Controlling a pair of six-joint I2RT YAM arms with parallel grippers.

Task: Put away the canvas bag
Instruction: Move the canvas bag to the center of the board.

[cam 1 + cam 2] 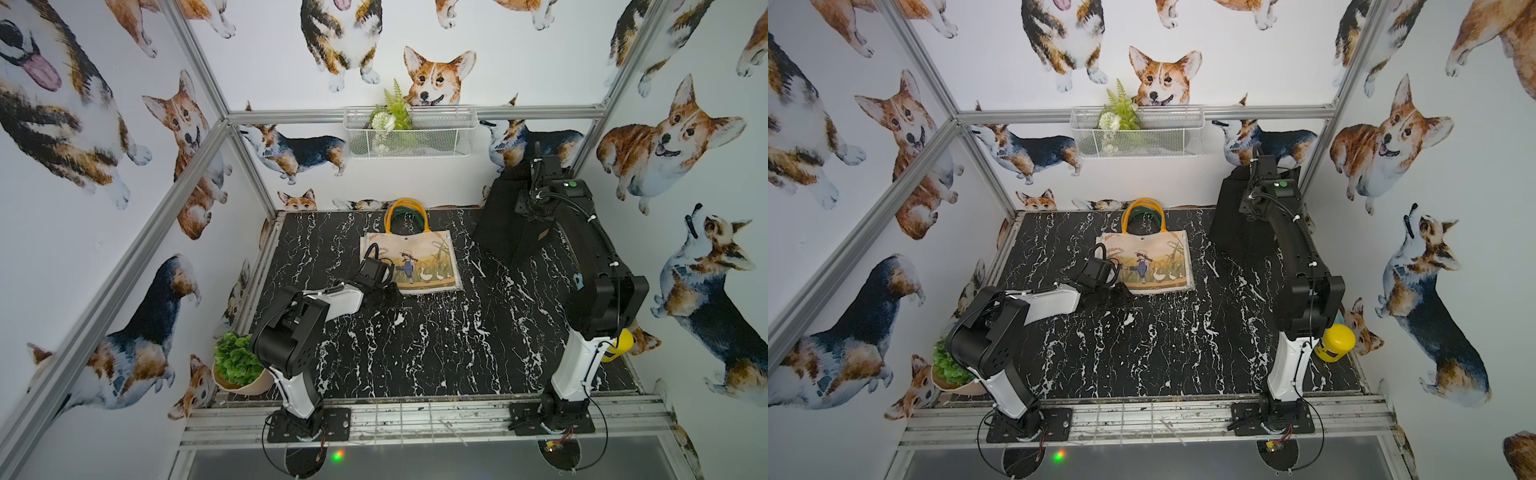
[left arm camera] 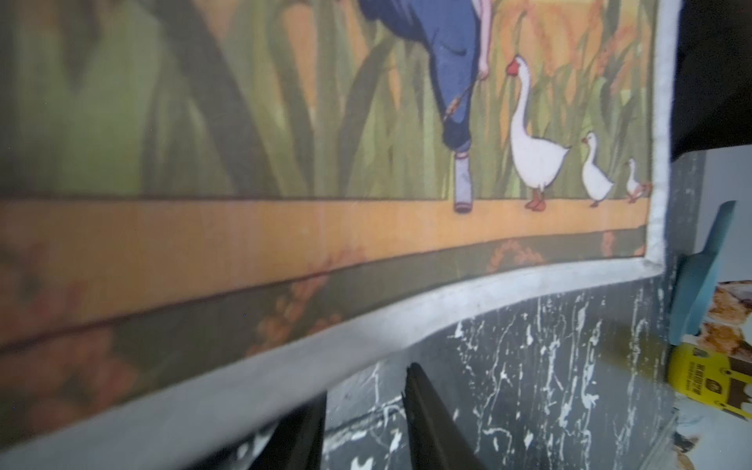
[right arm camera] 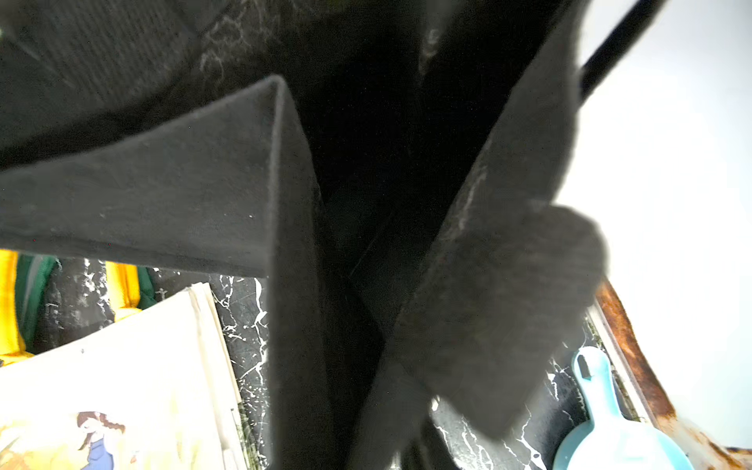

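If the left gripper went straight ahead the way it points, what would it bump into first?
Most likely the canvas bag. The left gripper points at its pale bottom edge, which lies just ahead on the table, with nothing between. Height is hard to judge.

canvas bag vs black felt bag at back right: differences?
The canvas bag lies flat; the black felt bag stands upright, partly open. The canvas bag is cream with a printed girl-and-geese scene and yellow handles; the black felt bag is plain. Both are soft bags on the table.
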